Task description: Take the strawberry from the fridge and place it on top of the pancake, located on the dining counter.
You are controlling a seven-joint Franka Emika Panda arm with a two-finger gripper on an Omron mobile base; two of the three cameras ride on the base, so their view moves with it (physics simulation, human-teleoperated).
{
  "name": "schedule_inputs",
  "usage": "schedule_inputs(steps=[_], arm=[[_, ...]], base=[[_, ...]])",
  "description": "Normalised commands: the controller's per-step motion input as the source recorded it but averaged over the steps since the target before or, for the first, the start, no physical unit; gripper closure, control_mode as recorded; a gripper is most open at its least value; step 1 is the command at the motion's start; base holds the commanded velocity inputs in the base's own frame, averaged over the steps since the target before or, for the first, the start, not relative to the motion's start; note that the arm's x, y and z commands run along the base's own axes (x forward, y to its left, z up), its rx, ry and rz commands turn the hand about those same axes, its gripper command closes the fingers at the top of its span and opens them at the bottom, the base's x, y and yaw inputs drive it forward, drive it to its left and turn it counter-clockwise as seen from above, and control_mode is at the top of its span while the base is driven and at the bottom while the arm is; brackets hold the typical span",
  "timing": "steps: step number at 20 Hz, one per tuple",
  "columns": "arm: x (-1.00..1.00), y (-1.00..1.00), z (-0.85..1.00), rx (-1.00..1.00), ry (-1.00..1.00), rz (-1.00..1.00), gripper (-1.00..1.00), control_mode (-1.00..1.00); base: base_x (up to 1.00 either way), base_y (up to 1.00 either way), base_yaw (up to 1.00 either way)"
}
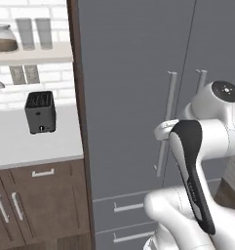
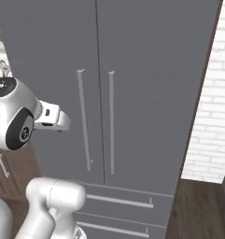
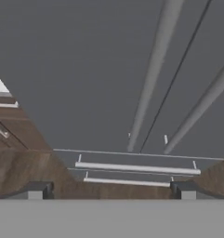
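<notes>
Fridge (image 2: 104, 84): standing shut, so the strawberry is presumably sitting hidden inside, likely light, soft and bruisable, wanting a gentle pinch across its middle; gripper (image 3: 111, 189) hovering wide open and empty near the left door handle (image 2: 84, 120); left base view adding a toaster (image 1: 40, 112).

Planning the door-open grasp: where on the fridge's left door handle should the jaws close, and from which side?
Grip the left door handle mid-bar, coming straight at the fridge front. The bar is thin, vertical and stands off the door, so the open gripper should straddle it sideways, probably near its present height.
</notes>
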Motion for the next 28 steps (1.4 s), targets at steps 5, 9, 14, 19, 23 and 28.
schedule_inputs(steps=[5,9,14,19,23,28], arm=[[0.0,0.0,0.0,0.0,0.0,0.0,-1.0,1.0],[0.0,0.0,0.0,0.0,0.0,0.0,-1.0,1.0],[0.0,0.0,0.0,0.0,0.0,0.0,-1.0,1.0],[0.0,0.0,0.0,0.0,0.0,0.0,-1.0,1.0],[0.0,0.0,0.0,0.0,0.0,0.0,-1.0,1.0],[0.0,0.0,0.0,0.0,0.0,0.0,-1.0,1.0]], base=[[-0.7,-0.39,0.0],[-0.06,-0.09,0.01],[0.36,-0.28,0.07],[0.0,-0.43,0.08],[-0.16,0.0,0.0],[-0.67,0.0,0.0]])
